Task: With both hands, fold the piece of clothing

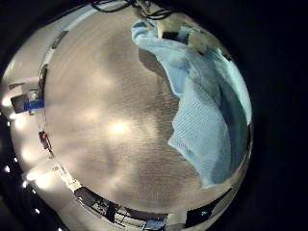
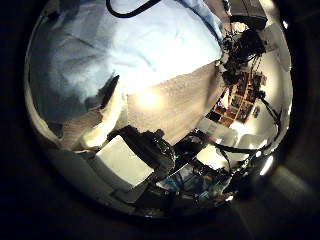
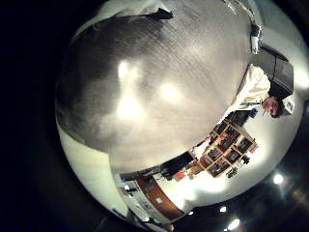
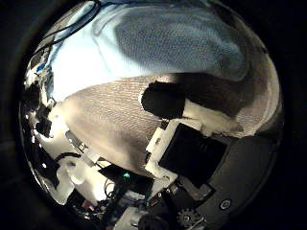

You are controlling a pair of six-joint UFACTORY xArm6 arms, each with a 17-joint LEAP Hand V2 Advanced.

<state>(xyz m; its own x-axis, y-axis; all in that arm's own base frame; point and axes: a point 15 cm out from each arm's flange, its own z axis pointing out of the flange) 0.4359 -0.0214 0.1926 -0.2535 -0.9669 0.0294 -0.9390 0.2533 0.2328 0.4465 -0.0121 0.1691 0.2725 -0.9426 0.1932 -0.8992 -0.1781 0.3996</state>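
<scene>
A knitted garment (image 1: pixel 207 106) lies spread on the wood-grain table (image 1: pixel 106 106). In the left thumb side view the cloth (image 2: pixel 120 50) fills much of the picture, so it is close under my left hand (image 2: pixel 130 165). That hand's fingers reach out just beside the garment's edge with its cloth held between them. In the right thumb side view the garment (image 4: pixel 163 43) lies farther off across bare table (image 4: pixel 106 110). My right hand (image 4: pixel 192 144) hovers over the table with its thumb stretched out, holding nothing. The right little finger side view shows bare table (image 3: pixel 145 87) and the room beyond.
The table's edge (image 1: pixel 48 154) runs past clutter and small items at the room's side. Shelves and furniture (image 2: pixel 240 95) stand beyond the far side of the table. Bare tabletop lies under the right hand.
</scene>
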